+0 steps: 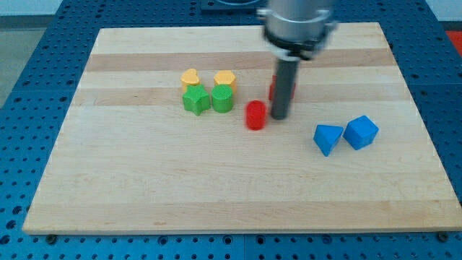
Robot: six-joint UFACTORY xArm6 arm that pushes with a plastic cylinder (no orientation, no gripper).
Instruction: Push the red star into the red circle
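No claw on this rig, so nothing to be apart or clamped: just a rod, and my tip (pixel 280 116) rests on the table (pixel 144 180), just to the view's right of the red circle (pixel 255 115) and near it; touching or not, can't tell. The red star (pixel 272 90) sits just toward the view's top of the tip, mostly hidden behind the rod, with only red slivers showing either side. Star to circle is a short run, down and to the view's left. My guess is the star is a small, light, rigid plastic block that will slide easily on smooth wood; the points mean an off-centre shove will spin it rather than move it. No grasp is possible, so contact should go on its top-right side, centred, pushing toward the circle. As I read it, the tip is on the wrong side now and needs to go round. The circle is likely just as light and may skate away on contact. Other blocks: two yellow blocks (pixel 190 77) (pixel 224 78) and two green blocks (pixel 195 100) (pixel 223 98) clustered to the view's left of the circle, near the push line's far end. Two blue blocks (pixel 328 138) (pixel 360 132) lie at the view's right, close together. The table is flat pale wood on a blue perforated base (pixel 29 87).
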